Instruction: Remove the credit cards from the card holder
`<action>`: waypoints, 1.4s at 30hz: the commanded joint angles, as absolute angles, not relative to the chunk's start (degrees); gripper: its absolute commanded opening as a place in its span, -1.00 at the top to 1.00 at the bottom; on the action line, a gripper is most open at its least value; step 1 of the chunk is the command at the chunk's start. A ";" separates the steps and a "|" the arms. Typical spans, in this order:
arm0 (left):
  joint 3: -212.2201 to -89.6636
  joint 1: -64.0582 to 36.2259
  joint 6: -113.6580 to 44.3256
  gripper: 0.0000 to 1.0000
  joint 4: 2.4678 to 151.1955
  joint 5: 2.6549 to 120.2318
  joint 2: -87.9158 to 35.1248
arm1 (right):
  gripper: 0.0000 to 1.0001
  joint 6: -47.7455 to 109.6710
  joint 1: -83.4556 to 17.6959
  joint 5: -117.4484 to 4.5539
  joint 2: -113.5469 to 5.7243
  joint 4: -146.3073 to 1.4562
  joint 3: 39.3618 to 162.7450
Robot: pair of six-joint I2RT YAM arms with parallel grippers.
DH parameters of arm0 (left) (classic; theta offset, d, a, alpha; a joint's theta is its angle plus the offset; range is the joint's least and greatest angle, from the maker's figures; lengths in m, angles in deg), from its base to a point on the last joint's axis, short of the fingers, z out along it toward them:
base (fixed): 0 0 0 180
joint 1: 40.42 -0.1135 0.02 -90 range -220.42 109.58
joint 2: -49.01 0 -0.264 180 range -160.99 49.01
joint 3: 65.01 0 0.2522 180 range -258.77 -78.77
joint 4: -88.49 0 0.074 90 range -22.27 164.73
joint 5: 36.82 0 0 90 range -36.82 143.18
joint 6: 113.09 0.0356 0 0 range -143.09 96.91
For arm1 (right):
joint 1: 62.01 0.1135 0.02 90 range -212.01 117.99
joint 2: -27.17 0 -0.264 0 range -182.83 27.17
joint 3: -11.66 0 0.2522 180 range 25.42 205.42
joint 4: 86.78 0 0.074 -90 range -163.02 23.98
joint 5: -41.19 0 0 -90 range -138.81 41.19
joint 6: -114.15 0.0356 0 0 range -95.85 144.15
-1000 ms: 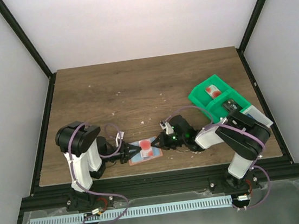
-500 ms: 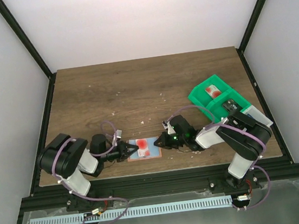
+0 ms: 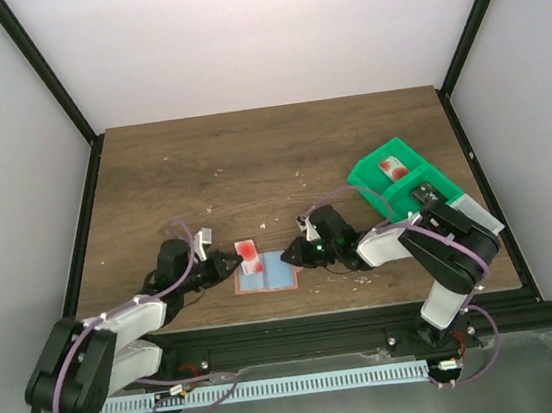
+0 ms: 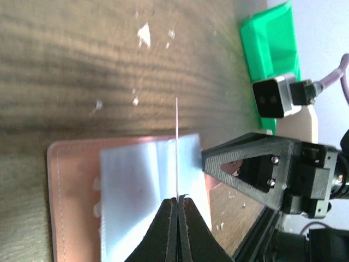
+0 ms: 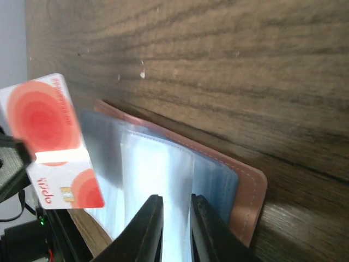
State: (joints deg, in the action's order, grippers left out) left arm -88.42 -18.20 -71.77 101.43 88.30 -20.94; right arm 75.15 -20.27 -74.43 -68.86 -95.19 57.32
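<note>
The card holder (image 3: 269,274) lies open near the table's front edge, tan-pink rim around light blue lining; it also shows in the left wrist view (image 4: 131,185) and the right wrist view (image 5: 180,164). My left gripper (image 3: 229,263) is shut on a red and white credit card (image 3: 249,255), held just above the holder's left end. That card is edge-on in the left wrist view (image 4: 177,136) and face-on in the right wrist view (image 5: 54,142). My right gripper (image 3: 297,255) is at the holder's right end, its fingers (image 5: 150,226) slightly open at the lining.
A green compartment tray (image 3: 363,178) stands at the right, behind the right arm, with a red and white card (image 3: 389,165) in one compartment; it also shows in the left wrist view (image 4: 270,54). White specks dot the wooden table (image 3: 250,159).
My left arm has risen a little and drawn the red and white card off the holder toward the left and back. The holder now shows bare blue lining. The right gripper stayed at the holder.
</note>
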 commanded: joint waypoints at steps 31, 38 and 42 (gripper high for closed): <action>-102.50 -16.48 -64.39 1.00 81.29 120.92 -7.32 | 0.24 35.08 -21.84 -84.00 -37.39 -35.52 84.39; -104.52 -14.06 -62.62 1.00 79.26 122.70 -7.76 | 0.30 33.73 -21.84 -92.61 -42.18 -35.86 85.79; -105.33 -12.64 -60.88 1.00 77.62 122.33 -8.56 | 0.31 33.70 -21.80 -93.77 -43.91 -36.95 87.34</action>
